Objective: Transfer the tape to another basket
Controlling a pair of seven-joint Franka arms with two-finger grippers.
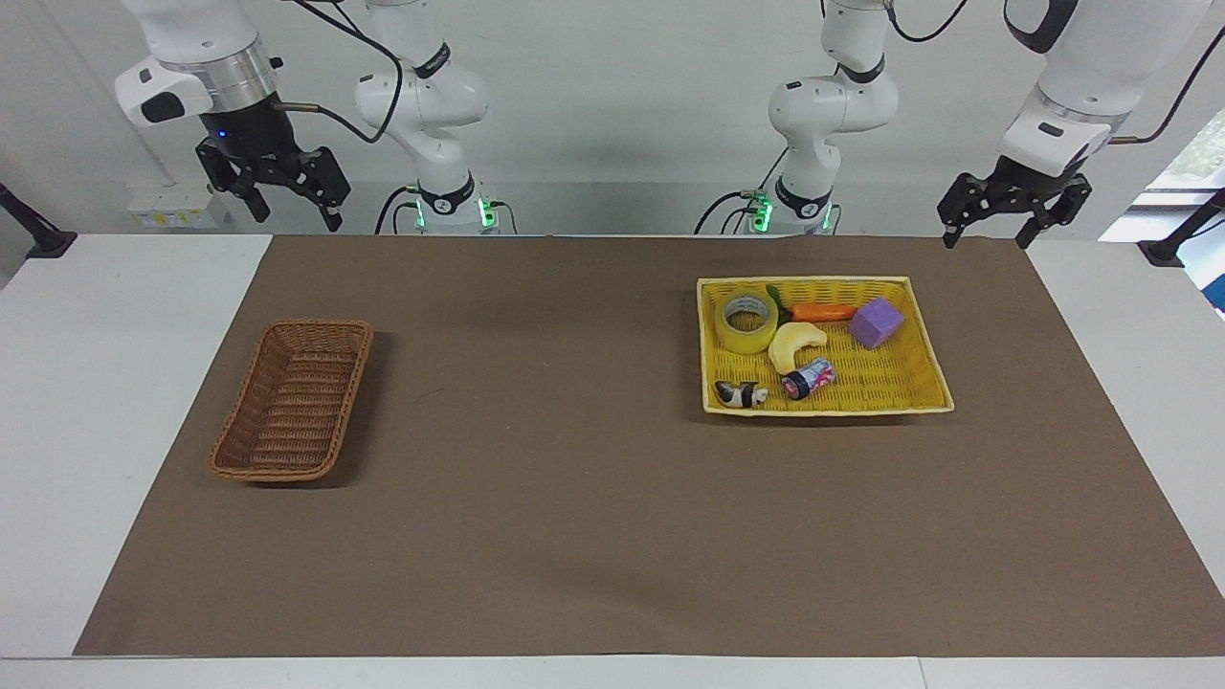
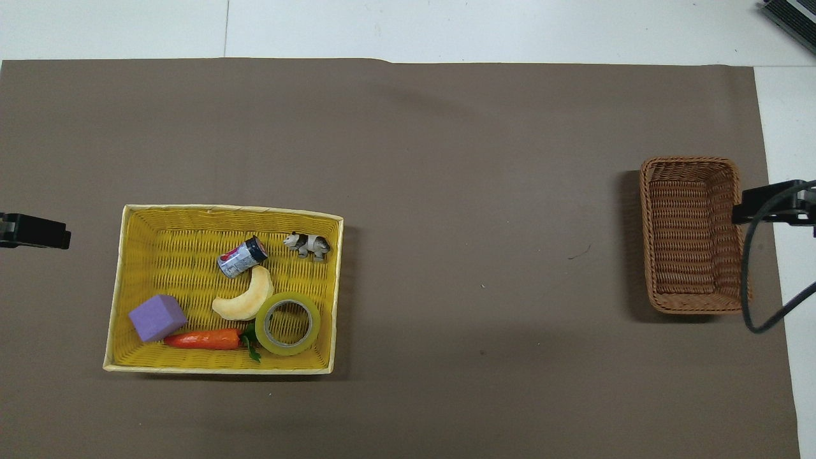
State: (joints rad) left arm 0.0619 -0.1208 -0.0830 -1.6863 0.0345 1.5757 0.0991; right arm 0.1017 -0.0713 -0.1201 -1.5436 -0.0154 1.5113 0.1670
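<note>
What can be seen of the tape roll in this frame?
The tape is a wide ring of translucent yellow packing tape around a grey-white core, lying flat with its hole facing up. It sits in the yellow tray, in the corner nearest the robots on the side toward the wicker basket. The pale crescent toy rests against its rim, and the carrot's green leaves meet its side. Nothing grips it.
</note>
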